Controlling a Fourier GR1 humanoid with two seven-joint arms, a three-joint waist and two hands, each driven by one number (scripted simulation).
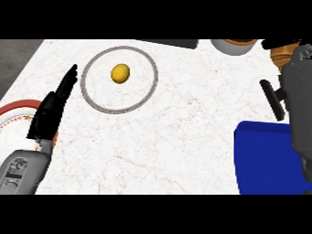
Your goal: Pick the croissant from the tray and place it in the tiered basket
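Lemon (pixel 120 73) on round plate (pixel 90 98), untouched.
My L robot hand (pixel 53 107) flat, fingers straight, beside plate; R robot hand (pixel 274 98) mostly hidden, can't tell.

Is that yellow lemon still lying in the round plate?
Yes, in: the lemon lies inside the round plate's rim, with neither hand touching it.

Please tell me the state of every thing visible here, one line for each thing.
Small golden-yellow lemon: lying on the round plate.
Blue rectangular tray: nothing visible on it.
Left hand: open, fingers straight.
Right hand: mostly hidden, state unclear.
Red-rimmed patterned plate: bare.
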